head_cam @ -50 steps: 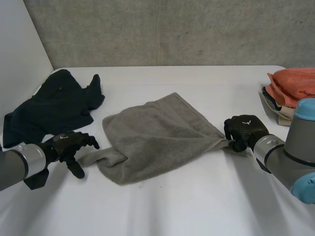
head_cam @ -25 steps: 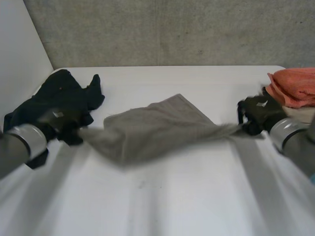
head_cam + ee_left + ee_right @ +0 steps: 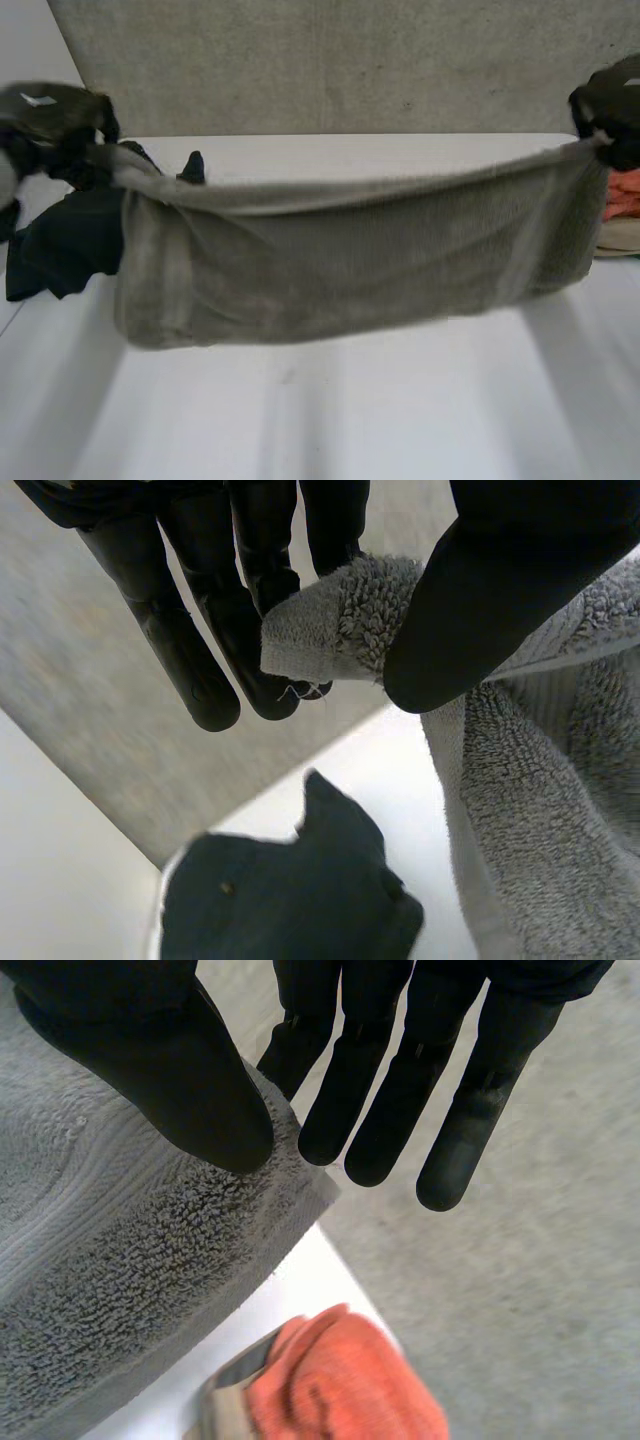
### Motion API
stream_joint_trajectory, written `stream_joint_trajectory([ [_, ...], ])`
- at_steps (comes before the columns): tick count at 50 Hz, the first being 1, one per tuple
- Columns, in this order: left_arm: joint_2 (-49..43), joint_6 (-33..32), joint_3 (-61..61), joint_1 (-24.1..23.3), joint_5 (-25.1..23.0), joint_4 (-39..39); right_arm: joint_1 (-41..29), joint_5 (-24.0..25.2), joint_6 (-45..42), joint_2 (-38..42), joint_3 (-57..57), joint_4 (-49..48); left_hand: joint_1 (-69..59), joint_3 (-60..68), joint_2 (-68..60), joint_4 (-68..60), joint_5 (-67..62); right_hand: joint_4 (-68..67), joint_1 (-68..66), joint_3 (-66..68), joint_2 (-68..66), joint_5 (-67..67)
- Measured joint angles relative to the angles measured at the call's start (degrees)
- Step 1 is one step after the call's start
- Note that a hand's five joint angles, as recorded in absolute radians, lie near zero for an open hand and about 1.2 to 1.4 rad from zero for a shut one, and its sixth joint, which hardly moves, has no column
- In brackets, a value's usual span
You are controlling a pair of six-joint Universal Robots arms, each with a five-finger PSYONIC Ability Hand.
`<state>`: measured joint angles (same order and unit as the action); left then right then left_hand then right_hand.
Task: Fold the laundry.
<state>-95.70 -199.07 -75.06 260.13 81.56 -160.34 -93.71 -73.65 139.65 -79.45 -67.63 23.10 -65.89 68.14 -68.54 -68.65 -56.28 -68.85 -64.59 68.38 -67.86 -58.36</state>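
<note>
A grey towel (image 3: 350,260) hangs stretched in the air between my two hands, its lower edge sagging above the white table (image 3: 330,410). My left hand (image 3: 50,125) pinches the towel's left top corner. In the left wrist view that corner of the towel (image 3: 340,620) sits between my left hand's thumb (image 3: 490,600) and its fingers (image 3: 200,630). My right hand (image 3: 610,105) pinches the right top corner. In the right wrist view the towel (image 3: 120,1270) is clamped under my right hand's thumb (image 3: 170,1070) against the fingers (image 3: 400,1090).
A dark navy garment (image 3: 70,235) lies crumpled at the table's far left, behind the towel; the same dark garment (image 3: 290,900) lies below the left hand. An orange folded towel (image 3: 625,190) on a stack sits at the right edge; this orange towel (image 3: 340,1380) lies under the right hand.
Both hands have risen and spread apart, lifting the grey towel off the table and pulling it taut. The left hand closed on its corner during this second.
</note>
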Motion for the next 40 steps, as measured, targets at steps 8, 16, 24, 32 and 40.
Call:
stream_joint_trajectory([
  [8,-15.90,-4.81,12.06,-4.82,6.04,-9.60,-3.64,-7.30,1.54,12.24,4.63,-10.59,0.00,0.05,-0.06,-0.21,0.00,0.00,0.00,0.07,0.00,0.00],
  [16,-22.91,-2.27,29.21,-5.72,7.13,-27.65,-5.82,-13.98,12.37,16.91,13.32,-37.45,0.00,0.06,-0.08,-0.23,0.00,-0.01,0.00,0.14,-0.02,0.00],
  [24,-23.08,5.47,34.77,-4.59,7.98,-32.95,-5.90,-13.57,17.69,16.91,15.16,-53.32,0.00,0.06,-0.08,-0.23,0.00,-0.01,0.00,0.14,-0.02,-0.01],
  [32,-22.83,7.03,26.10,-3.20,7.96,-27.76,-5.26,-9.33,17.49,19.22,12.76,-46.18,0.00,0.06,-0.08,-0.23,0.00,-0.01,0.00,0.15,-0.02,-0.01],
  [40,-23.46,5.81,10.15,-3.84,5.53,-27.15,-3.95,-4.40,16.82,21.63,4.10,-39.29,0.00,0.11,-0.11,-0.23,0.00,-0.01,0.00,0.15,-0.02,-0.01],
])
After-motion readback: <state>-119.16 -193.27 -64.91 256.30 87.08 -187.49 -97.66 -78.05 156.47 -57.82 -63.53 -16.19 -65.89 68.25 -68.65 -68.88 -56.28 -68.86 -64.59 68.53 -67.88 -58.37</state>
